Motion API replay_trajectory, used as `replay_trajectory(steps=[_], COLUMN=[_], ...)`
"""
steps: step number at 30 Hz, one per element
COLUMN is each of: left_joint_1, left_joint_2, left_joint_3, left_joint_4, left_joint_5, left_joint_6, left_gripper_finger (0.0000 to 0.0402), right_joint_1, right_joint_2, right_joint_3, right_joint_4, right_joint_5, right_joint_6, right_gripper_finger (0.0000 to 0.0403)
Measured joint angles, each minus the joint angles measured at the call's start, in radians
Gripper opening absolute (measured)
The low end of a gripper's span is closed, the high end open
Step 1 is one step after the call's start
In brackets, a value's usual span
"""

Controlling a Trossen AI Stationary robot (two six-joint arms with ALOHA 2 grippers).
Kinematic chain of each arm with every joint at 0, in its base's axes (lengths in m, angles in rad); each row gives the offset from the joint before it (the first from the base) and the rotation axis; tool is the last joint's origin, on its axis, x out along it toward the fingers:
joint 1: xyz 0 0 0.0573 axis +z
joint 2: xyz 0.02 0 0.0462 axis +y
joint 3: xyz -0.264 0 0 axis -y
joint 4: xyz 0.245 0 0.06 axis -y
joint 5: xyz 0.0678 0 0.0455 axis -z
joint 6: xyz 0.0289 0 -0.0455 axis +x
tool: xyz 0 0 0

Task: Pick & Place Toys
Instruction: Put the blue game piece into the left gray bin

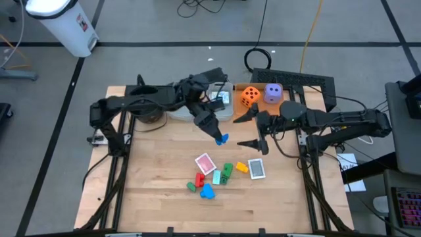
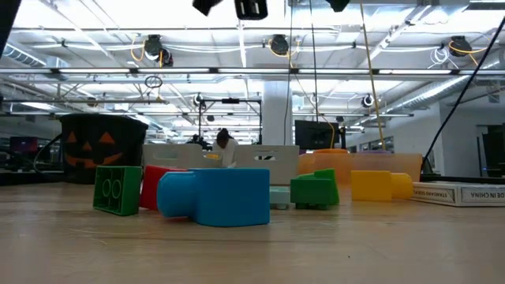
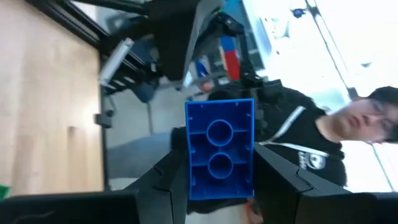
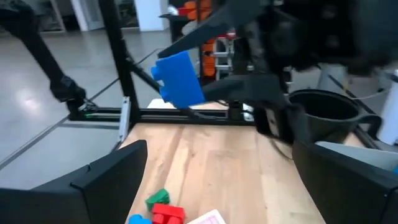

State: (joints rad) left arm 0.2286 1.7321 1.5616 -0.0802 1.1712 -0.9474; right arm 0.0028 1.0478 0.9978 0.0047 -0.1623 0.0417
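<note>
Left claw (image 1: 219, 138) is clamped on a blue block (image 1: 222, 139), holding it up in the air over the middle of the desk (image 1: 158, 191), right claw (image 1: 253, 130) hangs wide open just beside it, other toys (image 1: 217, 174) sit lower down.

Industrial lab: ceiling trusses (image 2: 252, 71), strip lights, concrete floor (image 1: 164, 26).

tabletop (image 1: 151, 178): pale wood planks | near front centre: cluster of blocks (image 1: 209, 179) (red, green, blue, yellow) with two cards (image 1: 204, 162) among them | back edge: black pot (image 1: 148, 116), clear bin (image 1: 223, 99), orange tray (image 1: 260, 86) bearing two dice
</note>
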Motion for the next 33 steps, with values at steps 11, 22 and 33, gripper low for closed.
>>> replay_trajectory(steps=[11,22,33], left_joint_1=[-0.022,-0.021,-0.019], left_joint_2=[0.113,0.125,0.125], left_joint_3=[0.0,0.0,0.0], left_joint_4=[0.24,0.243,0.248], left_joint_5=[0.105,0.099,0.068], left_joint_6=[-0.212,-0.197,-0.181], left_gripper_finger=[0.0142,0.0142,0.0143], right_joint_1=[0.08,0.08,0.08], right_joint_2=[0.069,0.068,0.068], right_joint_3=[0.002,0.002,0.002], right_joint_4=[0.112,0.125,0.126], right_joint_5=[0.0,0.0,-0.004], right_joint_6=[0.065,0.122,0.123], right_gripper_finger=[0.0393,0.0388,0.0287])
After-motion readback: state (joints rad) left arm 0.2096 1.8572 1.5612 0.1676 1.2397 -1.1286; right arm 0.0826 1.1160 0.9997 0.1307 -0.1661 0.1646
